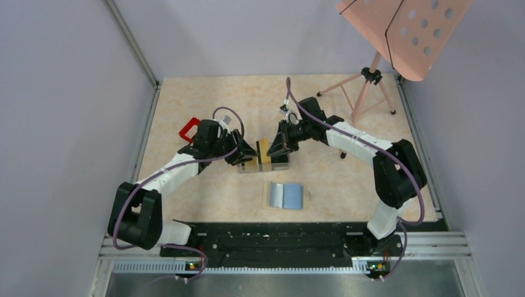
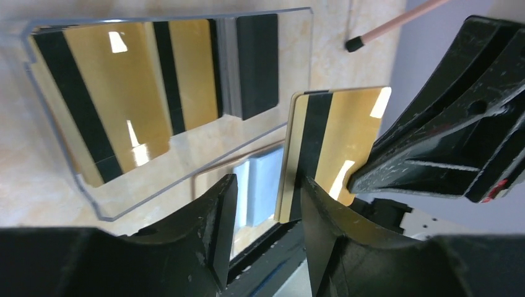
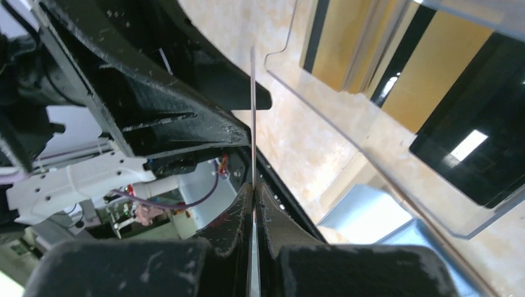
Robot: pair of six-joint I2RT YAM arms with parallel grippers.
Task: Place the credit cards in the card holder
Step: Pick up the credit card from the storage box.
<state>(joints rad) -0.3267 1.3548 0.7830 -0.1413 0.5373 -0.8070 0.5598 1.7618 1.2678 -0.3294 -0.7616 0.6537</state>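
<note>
One card (image 2: 347,136): gold, pinched edge-on by right gripper (image 3: 254,189)
Left gripper (image 2: 267,182): fingers parted beside the card
Card holder (image 1: 286,196): unfolded, near clear box (image 1: 263,166)

Right end effector (image 3: 255,204) clamped shut; left end effector (image 2: 266,198) seemingly half open.

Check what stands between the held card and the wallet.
Nothing lies on the open wallet. The card, pinched by the right gripper, sits close to the open left gripper and the clear box.
</note>
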